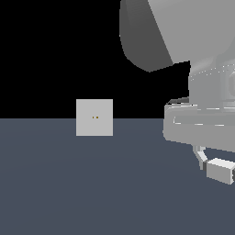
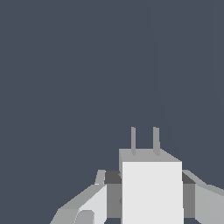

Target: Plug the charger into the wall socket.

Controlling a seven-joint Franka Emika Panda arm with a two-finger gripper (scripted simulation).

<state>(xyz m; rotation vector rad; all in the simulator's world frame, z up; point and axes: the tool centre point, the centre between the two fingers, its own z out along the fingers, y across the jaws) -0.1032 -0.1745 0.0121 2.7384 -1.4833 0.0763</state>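
The wall socket (image 1: 94,117) is a flat light-grey square panel standing upright on the dark floor, with two tiny orange dots at its centre. It sits well toward the exterior view's left of the arm. The charger (image 1: 220,170) is a small white-grey block hanging just above the floor at the exterior view's right edge. In the wrist view the charger (image 2: 152,192) shows two thin prongs (image 2: 133,140) pointing away from the camera. My gripper (image 2: 148,186) is shut on it, with fingers (image 2: 89,203) pressed against both of its sides. The socket is out of the wrist view.
The arm's large grey links (image 1: 183,32) fill the upper part of the exterior view's right side. A flat dark blue-grey floor (image 1: 92,183) stretches between the charger and the socket.
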